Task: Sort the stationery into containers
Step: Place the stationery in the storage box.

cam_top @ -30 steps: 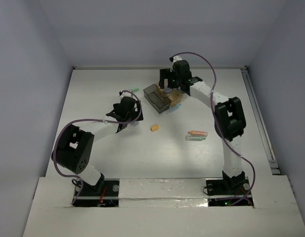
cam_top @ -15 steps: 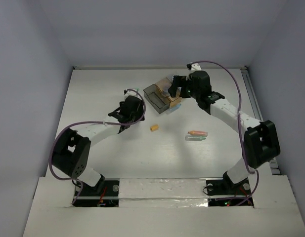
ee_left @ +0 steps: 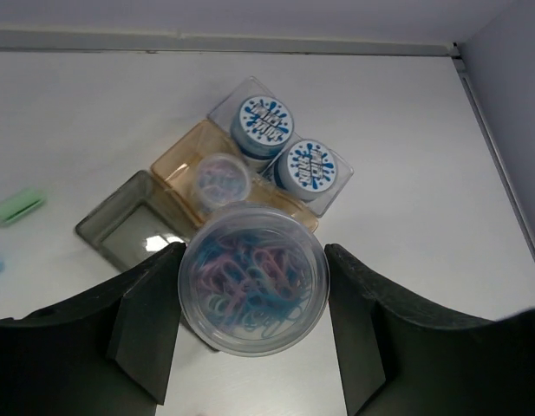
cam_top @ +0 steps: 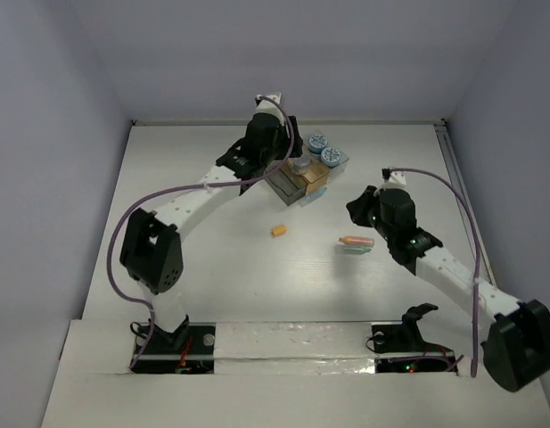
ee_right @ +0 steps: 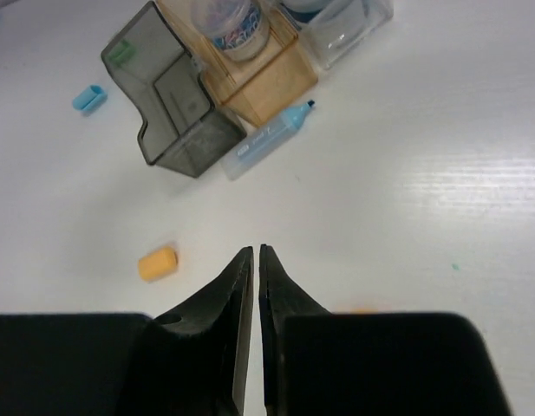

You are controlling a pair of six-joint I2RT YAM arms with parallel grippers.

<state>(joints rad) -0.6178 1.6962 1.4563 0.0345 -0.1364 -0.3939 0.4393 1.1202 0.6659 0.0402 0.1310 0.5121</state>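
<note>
Pulling back to the near side, the right gripper [ee_right: 255, 251] has snapped shut on nothing and now hangs over the white table [cam_top: 212, 285], near the orange piece [ee_right: 157, 263]. Farther off, the left gripper [ee_left: 254, 253] has come over the containers [ee_left: 182, 160], half open around a clear tub of paper clips [ee_left: 252, 295]. I think the tub drops in next. Plain grey walls [cam_top: 283, 53] stand all round.

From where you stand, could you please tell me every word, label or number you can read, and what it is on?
Nothing is legible.
On the blue-and-white rolls: dark print on their tops, too blurred to read.
On the blue marker: a pale label, too small to read.
</note>
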